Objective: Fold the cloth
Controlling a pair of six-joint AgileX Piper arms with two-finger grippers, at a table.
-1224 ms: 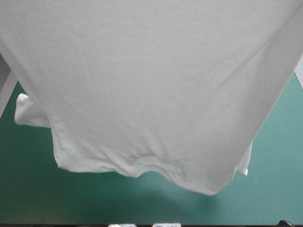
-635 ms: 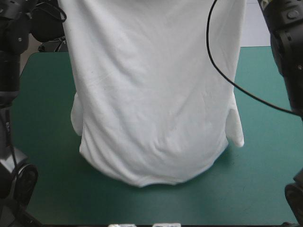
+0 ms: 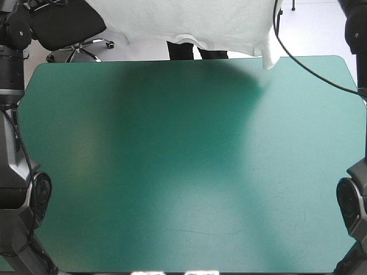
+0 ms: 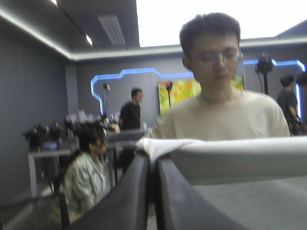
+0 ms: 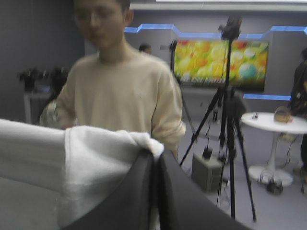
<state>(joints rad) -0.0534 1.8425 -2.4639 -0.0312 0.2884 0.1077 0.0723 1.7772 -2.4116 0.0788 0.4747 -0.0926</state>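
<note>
The white T-shirt point(image 3: 189, 23) hangs stretched wide in the air, high above the table's far edge, with only its lower hem and one drooping sleeve point(image 3: 268, 54) showing in the high view. Neither gripper appears in that view. In the left wrist view my left gripper point(image 4: 153, 158) is shut on the T-shirt point(image 4: 230, 158), a fold of white cloth pinched at its fingertips and stretching off to one side. My right gripper point(image 5: 156, 155) is likewise shut on the T-shirt point(image 5: 96, 158), with a bunched corner wrapped over one finger.
The teal-green table cover point(image 3: 183, 172) lies below, with the shirt's shadow across its far half. Both arms' bases and upright links stand at the left edge point(image 3: 14, 172) and right edge point(image 3: 355, 195). A black office chair point(image 3: 69, 26) stands beyond the far left corner.
Earlier the shirt filled the high view, then hung down over the table's middle. Now both grippers have swung it down and away to the far edge, uncovering the table.
</note>
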